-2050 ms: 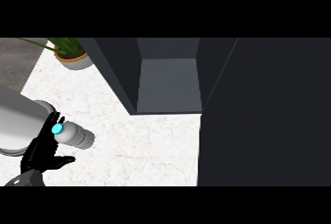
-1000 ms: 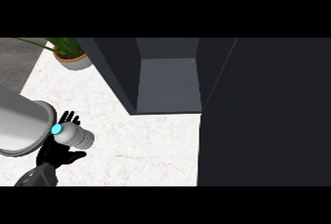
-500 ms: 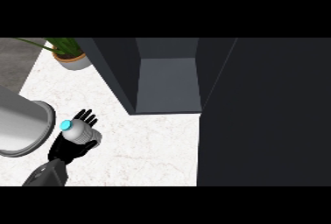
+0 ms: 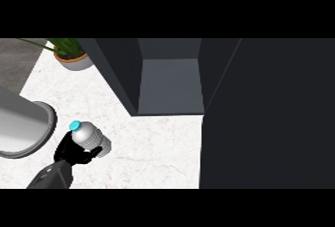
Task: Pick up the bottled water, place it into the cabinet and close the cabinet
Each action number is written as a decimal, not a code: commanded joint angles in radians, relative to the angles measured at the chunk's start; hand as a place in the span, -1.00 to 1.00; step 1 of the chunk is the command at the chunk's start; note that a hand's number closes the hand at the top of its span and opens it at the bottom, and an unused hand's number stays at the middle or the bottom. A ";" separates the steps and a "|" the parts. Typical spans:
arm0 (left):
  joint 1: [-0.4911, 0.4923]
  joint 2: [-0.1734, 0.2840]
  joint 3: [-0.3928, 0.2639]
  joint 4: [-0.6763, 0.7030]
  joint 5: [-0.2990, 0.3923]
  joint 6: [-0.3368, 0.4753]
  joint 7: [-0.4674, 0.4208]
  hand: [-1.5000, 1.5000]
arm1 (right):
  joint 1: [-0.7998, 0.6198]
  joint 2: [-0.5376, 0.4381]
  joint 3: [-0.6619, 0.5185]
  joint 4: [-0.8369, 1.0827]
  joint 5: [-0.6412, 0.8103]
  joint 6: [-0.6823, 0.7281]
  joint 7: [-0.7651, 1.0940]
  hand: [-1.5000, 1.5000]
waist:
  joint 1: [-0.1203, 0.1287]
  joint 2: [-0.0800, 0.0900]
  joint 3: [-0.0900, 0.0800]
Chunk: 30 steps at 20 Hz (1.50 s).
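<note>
White marble counter: bottled water in the curled left hand.

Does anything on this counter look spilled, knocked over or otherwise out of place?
Nothing looks spilled or broken. The bottled water is off its upright, leaning with its blue cap up-left, but only because the left hand is curled round it. The potted plant stands upright in the far corner, and the cabinet is open.
</note>
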 commanded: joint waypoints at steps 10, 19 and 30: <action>0.086 -0.065 0.017 -0.113 0.066 0.053 -0.136 1.00 | -0.020 0.015 0.002 0.093 0.046 -0.017 -0.051 -1.00 | 0.018 -0.007 0.003; 0.155 -0.118 0.001 -0.261 0.160 0.019 -0.014 1.00 | -0.005 -0.032 -0.056 0.052 -0.035 0.030 -0.063 -1.00 | 0.023 -0.009 0.003; 0.367 -0.234 -0.164 -0.829 0.275 0.191 0.301 1.00 | 0.026 0.005 0.050 0.045 0.057 -0.019 -0.046 -1.00 | 0.033 -0.014 0.005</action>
